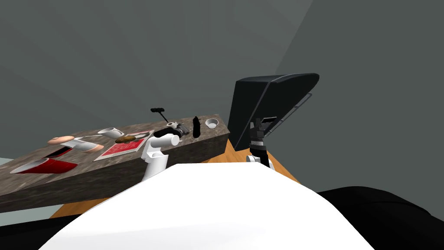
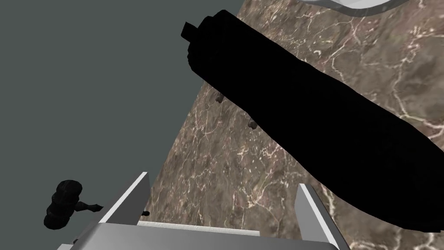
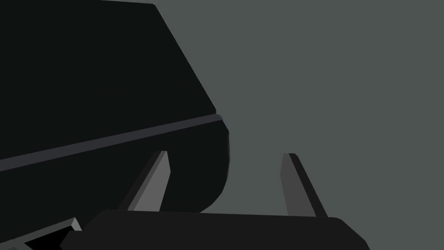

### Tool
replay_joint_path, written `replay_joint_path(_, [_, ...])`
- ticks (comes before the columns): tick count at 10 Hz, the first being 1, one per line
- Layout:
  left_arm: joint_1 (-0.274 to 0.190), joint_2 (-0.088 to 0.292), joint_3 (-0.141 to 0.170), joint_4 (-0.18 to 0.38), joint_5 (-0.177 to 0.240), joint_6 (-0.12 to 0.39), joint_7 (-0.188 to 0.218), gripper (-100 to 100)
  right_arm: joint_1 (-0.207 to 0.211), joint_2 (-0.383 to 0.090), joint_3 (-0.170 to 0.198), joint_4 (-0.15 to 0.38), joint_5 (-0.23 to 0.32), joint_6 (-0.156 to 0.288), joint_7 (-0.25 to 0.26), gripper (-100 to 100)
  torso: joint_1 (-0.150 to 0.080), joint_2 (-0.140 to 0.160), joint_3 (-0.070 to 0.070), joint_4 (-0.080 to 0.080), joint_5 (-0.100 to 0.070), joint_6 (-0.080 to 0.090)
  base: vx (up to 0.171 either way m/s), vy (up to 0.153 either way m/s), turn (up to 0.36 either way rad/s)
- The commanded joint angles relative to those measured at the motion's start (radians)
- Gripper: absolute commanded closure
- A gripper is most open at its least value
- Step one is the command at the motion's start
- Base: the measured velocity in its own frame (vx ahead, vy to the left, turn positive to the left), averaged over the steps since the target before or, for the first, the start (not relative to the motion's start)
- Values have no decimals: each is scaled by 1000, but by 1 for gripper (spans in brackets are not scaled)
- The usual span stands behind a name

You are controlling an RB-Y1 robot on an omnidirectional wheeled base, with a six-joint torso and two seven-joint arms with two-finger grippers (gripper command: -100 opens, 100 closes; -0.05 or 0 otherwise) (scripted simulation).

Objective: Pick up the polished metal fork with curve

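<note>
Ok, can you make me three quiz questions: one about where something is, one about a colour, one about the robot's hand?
1. Where is the white bowl? A) on the brown table B) on the floor C) on the chair
2. What colour is the tipped-over cup? A) blue B) red C) green
3. How is the left hand? A) open B) shut C) holding a cup
Answers: 1 A, it sits near the table's end; 2 B, it is red; 3 A, its fingers stand apart, empty.
</note>
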Motion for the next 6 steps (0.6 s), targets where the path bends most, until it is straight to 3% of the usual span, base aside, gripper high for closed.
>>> replay_joint_path(1, [-7, 4, 0, 3, 4, 50, 8, -100, 0, 0, 0, 0, 0, 0, 0, 0, 0, 0, 0, 0, 0, 0, 1, 24, -69])
replay_joint_path(6, [-36, 25, -4, 28, 19, 176, 32, -100, 0, 0, 0, 0, 0, 0, 0, 0, 0, 0, 0, 0, 0, 0, 3, 21, -38])
